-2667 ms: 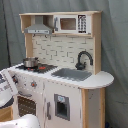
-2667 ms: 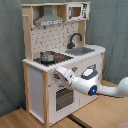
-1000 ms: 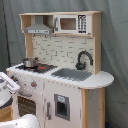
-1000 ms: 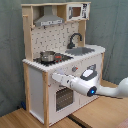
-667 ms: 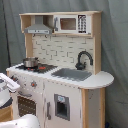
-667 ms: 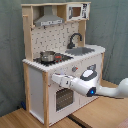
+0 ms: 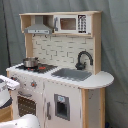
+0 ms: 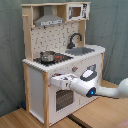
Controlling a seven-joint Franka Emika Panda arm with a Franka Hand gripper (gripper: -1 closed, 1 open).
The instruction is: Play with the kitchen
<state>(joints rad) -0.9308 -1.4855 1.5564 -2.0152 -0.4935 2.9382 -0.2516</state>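
— Where does the kitchen (image 8: 60,60) stand?

— It fills the middle of both exterior views. In the second exterior view, going left to right: the small pot (image 8: 48,56) sits on the stovetop at centre left, the black faucet (image 8: 75,39) rises over the sink (image 8: 84,50), and the microwave (image 8: 77,11) is at the upper right.

— And the arm?

— It reaches in from the lower right. Its gripper (image 8: 54,81) is at the front panel just above the oven door (image 8: 62,99); whether its fingers are apart or together cannot be told.
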